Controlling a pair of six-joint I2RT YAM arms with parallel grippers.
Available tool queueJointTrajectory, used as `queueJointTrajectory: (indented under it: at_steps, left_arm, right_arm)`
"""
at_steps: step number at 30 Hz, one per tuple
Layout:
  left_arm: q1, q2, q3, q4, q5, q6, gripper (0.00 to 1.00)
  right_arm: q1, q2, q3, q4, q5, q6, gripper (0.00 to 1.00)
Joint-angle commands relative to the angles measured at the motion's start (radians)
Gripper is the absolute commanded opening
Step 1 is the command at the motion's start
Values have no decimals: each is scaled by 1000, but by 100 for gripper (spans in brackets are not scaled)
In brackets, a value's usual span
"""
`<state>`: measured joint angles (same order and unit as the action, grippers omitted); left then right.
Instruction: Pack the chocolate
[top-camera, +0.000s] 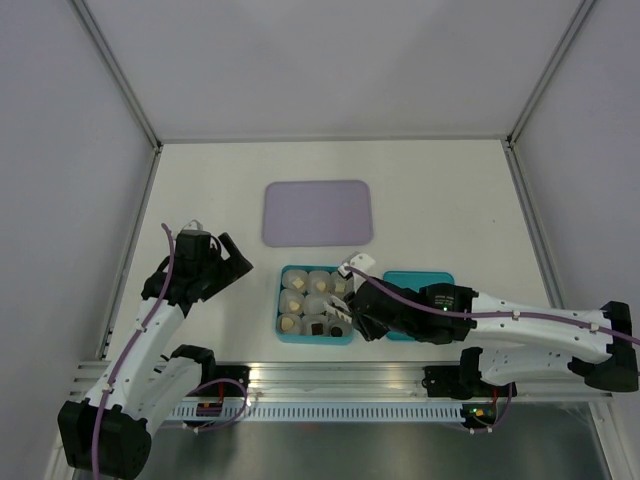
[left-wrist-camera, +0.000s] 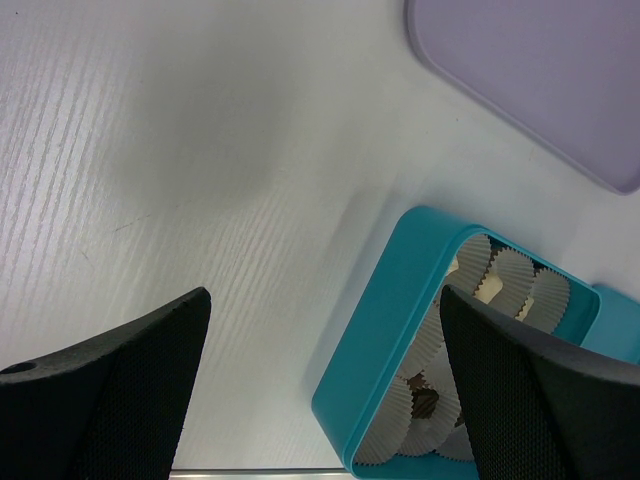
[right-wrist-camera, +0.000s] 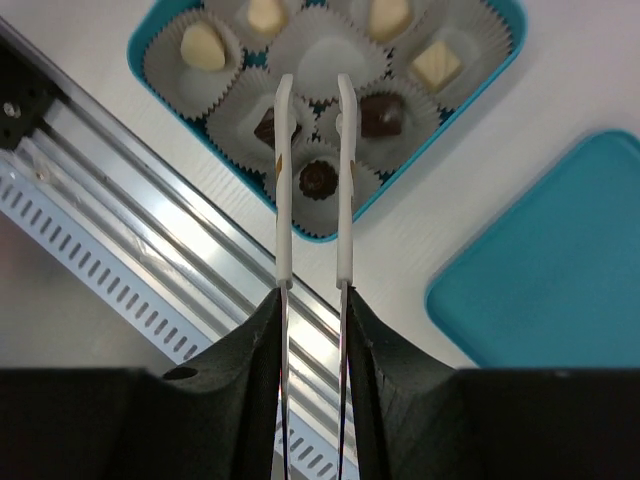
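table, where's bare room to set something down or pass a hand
Bare table: beyond the lavender tray to the far wall, on both sides of it, and between the teal box and the left hand. Crowded: the box, with the right hand over it, and the lid beside it.

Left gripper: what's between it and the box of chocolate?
Only bare table separates the open left gripper from the teal box holding the chocolate; the top view shows it.
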<state>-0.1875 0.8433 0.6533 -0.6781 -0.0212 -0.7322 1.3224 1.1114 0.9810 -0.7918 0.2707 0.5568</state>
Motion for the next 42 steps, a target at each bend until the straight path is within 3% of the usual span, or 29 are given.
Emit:
queueJointTrajectory:
  at_steps: [1, 5, 7, 12, 13, 15, 18, 20, 22, 28, 30, 31, 33, 38, 42]
  left_arm:
    - [-3, -12, 2, 23, 14, 30, 100]
    - [-3, -13, 3, 23, 12, 30, 100]
    - [-3, -12, 5, 23, 10, 30, 100]
    - [-3, 2, 19, 26, 4, 30, 100]
    - [-3, 7, 23, 25, 3, 30, 100]
    - [-3, 4, 23, 26, -2, 30, 100]
    - [-3, 8, 25, 25, -13, 27, 100]
    - [-1, 10, 26, 25, -13, 27, 100]
    - [-3, 11, 28, 25, -13, 28, 100]
    - [-3, -3, 23, 23, -14, 25, 100]
    - [-3, -3, 22, 25, -13, 28, 100]
    - [-3, -3, 22, 23, -13, 27, 100]
    - [-3, 0, 23, 26, -8, 28, 100]
    - [-3, -10, 26, 26, 9, 34, 100]
    - [-3, -33, 11, 32, 17, 33, 100]
  right_arm:
    - [-5, -33, 96, -49, 174, 54, 34]
    - [-124, 11, 114, -72, 240, 65, 34]
    - [-251, 16, 96, -17, 243, 19, 33]
    - [-606, 92, 50, 262, 174, -135, 36]
    - [-696, 153, 53, 349, 126, -190, 35]
    - [-759, 221, 56, 438, 84, -265, 36]
    - [-913, 425, 152, 499, -51, -308, 37]
    - [-995, 594, 259, 493, -48, -336, 37]
    - [-1012, 729, 321, 514, 26, -368, 37]
    - [-1092, 944, 516, 509, -14, -386, 49]
    - [-1103, 961, 528, 496, -5, -391, 57]
    - [-1103, 959, 528, 487, 4, -388, 72]
    - [-1103, 934, 516, 482, 35, -371, 88]
    - [-1108, 794, 401, 378, 116, -256, 90]
    - [-1128, 540, 179, 240, 125, -123, 92]
